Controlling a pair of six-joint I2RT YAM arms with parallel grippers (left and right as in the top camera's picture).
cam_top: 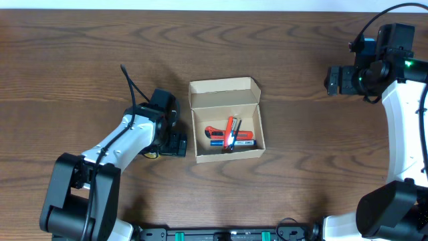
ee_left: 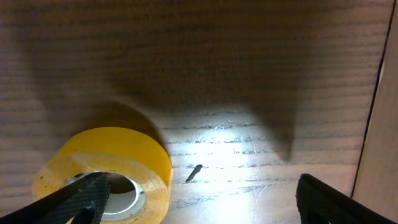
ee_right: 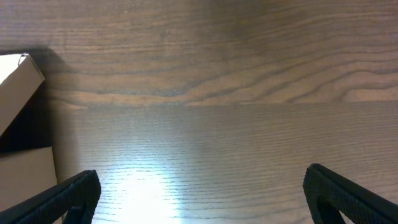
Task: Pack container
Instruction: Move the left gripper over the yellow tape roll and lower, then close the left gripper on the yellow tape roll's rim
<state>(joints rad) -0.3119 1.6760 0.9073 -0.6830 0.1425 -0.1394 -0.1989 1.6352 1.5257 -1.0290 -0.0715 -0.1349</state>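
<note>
Several small items point(cam_top: 227, 136) sit in the open container point(cam_top: 224, 97); yellow tape roll point(ee_left: 124, 149) lies outside, at spread left claw point(ee_left: 199, 190); right claw point(ee_right: 202, 180) spread, empty.

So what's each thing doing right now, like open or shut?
Box: open, lid flipped back.
Things in box: lying inside, red and blue.
Tape: lying flat on the table, left of the box.
Left gripper: open, down by the tape, not squeezing it.
Right gripper: open, holding nothing, over bare table.
</note>
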